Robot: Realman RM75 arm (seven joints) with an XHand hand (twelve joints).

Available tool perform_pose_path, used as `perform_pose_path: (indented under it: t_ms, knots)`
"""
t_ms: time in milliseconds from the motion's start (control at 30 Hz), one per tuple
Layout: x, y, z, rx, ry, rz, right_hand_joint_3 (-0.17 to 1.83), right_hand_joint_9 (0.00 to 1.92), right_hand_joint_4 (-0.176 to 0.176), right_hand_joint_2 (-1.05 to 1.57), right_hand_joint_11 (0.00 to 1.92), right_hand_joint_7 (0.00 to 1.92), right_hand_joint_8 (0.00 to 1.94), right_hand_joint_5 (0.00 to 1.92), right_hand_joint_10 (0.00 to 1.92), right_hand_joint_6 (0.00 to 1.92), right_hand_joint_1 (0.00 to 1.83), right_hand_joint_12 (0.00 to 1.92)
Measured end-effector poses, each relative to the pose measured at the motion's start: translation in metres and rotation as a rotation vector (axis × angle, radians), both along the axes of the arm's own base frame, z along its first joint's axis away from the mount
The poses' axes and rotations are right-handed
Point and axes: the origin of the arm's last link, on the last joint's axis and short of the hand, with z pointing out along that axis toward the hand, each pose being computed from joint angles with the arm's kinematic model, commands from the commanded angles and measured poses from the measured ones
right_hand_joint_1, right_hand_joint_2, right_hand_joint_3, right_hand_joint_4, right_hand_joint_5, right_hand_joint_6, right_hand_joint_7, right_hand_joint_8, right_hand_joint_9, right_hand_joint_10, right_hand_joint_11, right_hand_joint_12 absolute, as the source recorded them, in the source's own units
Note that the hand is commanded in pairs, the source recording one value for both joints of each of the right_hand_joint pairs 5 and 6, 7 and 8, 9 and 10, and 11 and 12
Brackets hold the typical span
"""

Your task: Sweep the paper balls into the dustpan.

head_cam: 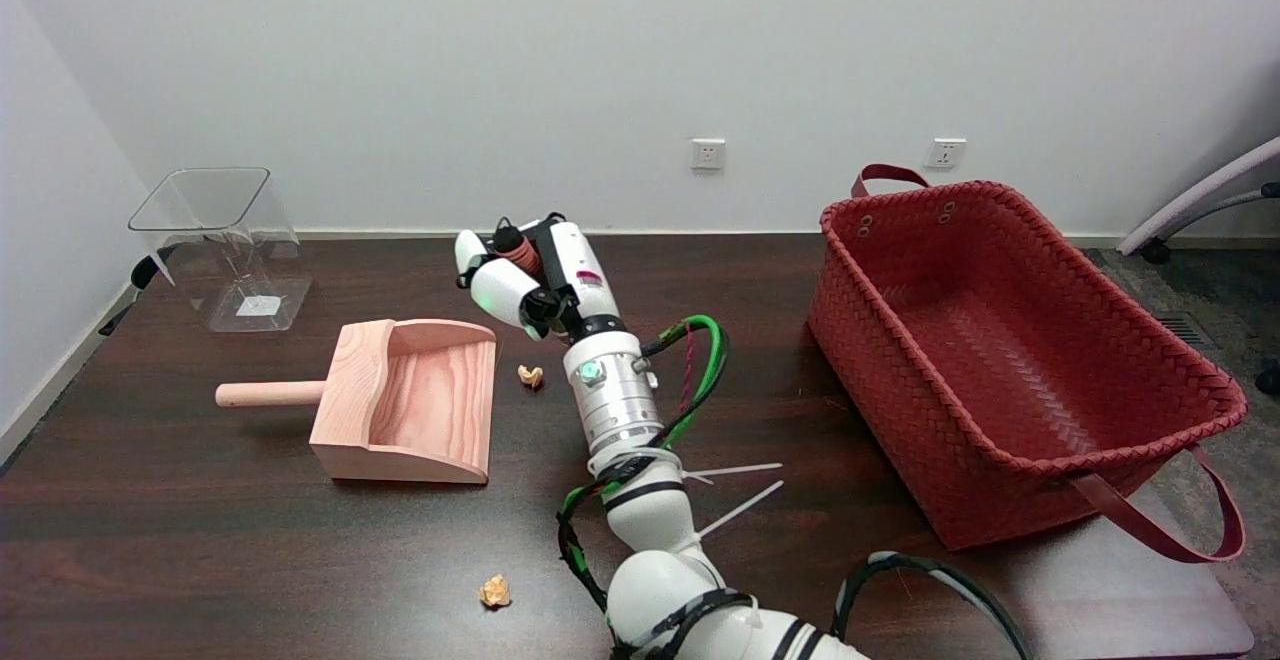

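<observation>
Paper balls lie on a dark brown wood-grain surface [200, 540] that runs back to a plain white wall [500, 60] with two white sockets [707, 153] low on it. At the far left stands a clear plastic container [222, 240] with a square flared rim and see-through walls. Next comes the dustpan [405, 400], made of pale, pinkish wood with visible grain, its round handle pointing left and its open mouth facing right; its inside holds no paper. Just beside that mouth rests one small crumpled paper ball [530, 375], tan and irregular, apart from the pan's edge. Another paper ball [494, 591] sits well apart, near the front edge of the surface.

Beyond the nearer ball, the robot hand [520, 275] hangs at the end of a white arm with a ribbed metal wrist and green, red and black cables. Its white and black fingers are curled in around a small reddish-brown ribbed thing [518, 250]; what that thing is cannot be told. The robot hand is above and behind the dustpan's right corner.

At the right stands a large red woven basket [1010, 340], rectangular, with strap handles, its plaited weave plain to see. A chair's curved pale arm [1200, 195] shows at the far right edge.
</observation>
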Motion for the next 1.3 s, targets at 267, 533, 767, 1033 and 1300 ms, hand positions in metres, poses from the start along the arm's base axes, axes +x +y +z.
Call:
perform_pose_path:
  t_ms: [267,533,767,1033,1300]
  knots:
    - [0.003,-0.007,-0.011,0.02,-0.014,-0.002,1.1,1.92,0.0,1.57,1.92,1.92,1.92,1.92,1.92,1.92,0.91,1.92]
    - [0.007,-0.011,-0.023,0.039,-0.042,-0.006,1.14,1.92,0.0,1.57,1.92,1.92,1.92,1.92,1.92,1.92,0.89,1.92]
    - [0.013,-0.015,-0.033,0.052,-0.065,-0.003,1.13,1.92,0.0,1.57,1.92,1.92,1.92,1.92,1.92,1.92,0.89,1.92]
    - [0.018,-0.018,-0.041,0.065,-0.096,0.004,1.16,1.92,0.0,1.57,1.92,1.92,1.92,1.92,1.92,1.92,0.84,1.92]
    - [0.017,-0.022,-0.049,0.089,-0.136,-0.001,0.98,1.92,0.0,1.57,1.92,1.92,1.92,1.92,1.92,1.92,0.89,1.92]
